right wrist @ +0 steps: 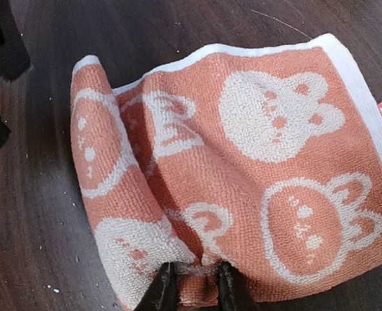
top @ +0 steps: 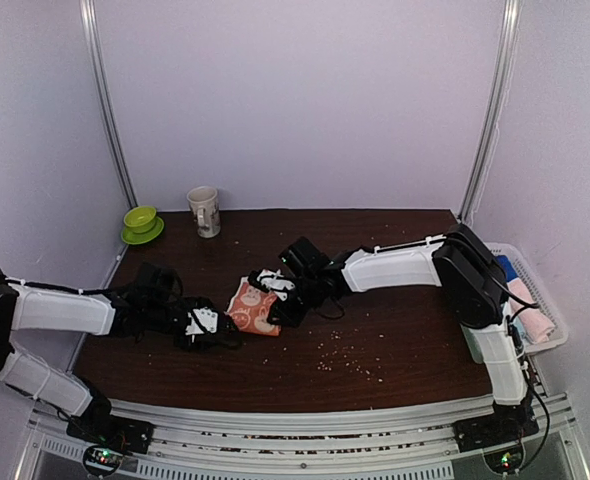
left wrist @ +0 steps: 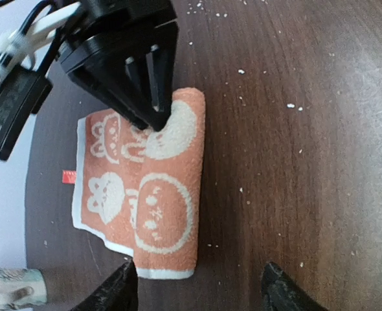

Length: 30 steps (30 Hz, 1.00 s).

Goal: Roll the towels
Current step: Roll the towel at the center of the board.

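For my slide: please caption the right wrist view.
Right gripper pinches the half-rolled bunny towel on a dark table.

A dark wooden table (top: 405, 335) carries a scatter of pale crumbs (top: 347, 354) toward its near right part. At the far left corner stands a patterned mug (top: 204, 211), upright, handle to the front. Just beside it is a green bowl (top: 140, 217) on a green saucer (top: 141, 236). Off the right edge sits a white basket (top: 541, 291) holding rolled cloths: a pale pink roll (top: 532, 318) and a blue one (top: 506, 266).
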Tool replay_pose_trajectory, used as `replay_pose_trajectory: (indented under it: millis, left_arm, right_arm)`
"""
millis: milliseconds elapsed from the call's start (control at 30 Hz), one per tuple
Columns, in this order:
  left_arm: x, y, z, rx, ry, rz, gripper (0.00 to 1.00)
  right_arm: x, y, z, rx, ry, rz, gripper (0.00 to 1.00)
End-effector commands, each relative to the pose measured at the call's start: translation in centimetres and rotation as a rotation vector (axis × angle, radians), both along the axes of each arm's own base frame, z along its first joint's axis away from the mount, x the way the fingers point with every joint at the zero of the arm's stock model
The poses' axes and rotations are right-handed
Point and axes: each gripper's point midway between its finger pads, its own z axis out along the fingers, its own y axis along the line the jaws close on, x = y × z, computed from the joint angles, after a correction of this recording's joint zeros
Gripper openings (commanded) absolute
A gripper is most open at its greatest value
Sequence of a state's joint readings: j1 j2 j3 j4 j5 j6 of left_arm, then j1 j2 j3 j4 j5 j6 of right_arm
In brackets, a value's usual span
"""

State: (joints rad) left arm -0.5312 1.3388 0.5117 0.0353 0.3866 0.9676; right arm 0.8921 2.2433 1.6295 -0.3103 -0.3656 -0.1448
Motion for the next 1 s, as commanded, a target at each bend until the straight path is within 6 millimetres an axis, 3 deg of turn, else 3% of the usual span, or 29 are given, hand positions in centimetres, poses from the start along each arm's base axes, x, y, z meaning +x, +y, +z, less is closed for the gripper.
replay_pose_trajectory:
  millis: [0, 233, 433, 700, 833, 933, 967]
  left_arm:
    - [2.4, -1.1, 1.5, 0.073, -0.294, -0.001, 0.66]
    - [3.5, -1.1, -0.7, 0.185, -0.380, 0.027, 0.63]
    - [2.7, -0.8, -2.5, 0.247, -0.438, -0.010, 0.60]
    - [3.5, -0.2, -4.3, 0.324, -0.460, 0.017, 0.48]
    - [3.7, 0.0, -5.2, 0.351, -0.461, 0.024, 0.35]
    - [3.8, 0.1, -5.7, 0.364, -0.454, 0.030, 0.14]
    - [3.7, 0.2, -5.9, 0.368, -0.450, 0.030, 0.14]
  right_arm:
    - [-2.1, -2.9, -5.3, -0.128, 0.179, -0.027, 0.23]
    - [-2.2, -2.9, -5.1, -0.113, 0.206, -0.026, 0.24]
    - [-2.3, -3.0, -5.0, -0.102, 0.224, -0.017, 0.23]
    - [-2.7, -2.8, -4.9, -0.087, 0.245, 0.000, 0.23]
    - [-2.7, -2.8, -4.9, -0.085, 0.251, 0.007, 0.23]
    - [-2.8, -2.8, -4.9, -0.084, 0.255, 0.013, 0.23]
    - [-2.8, -2.8, -4.9, -0.083, 0.257, 0.015, 0.23]
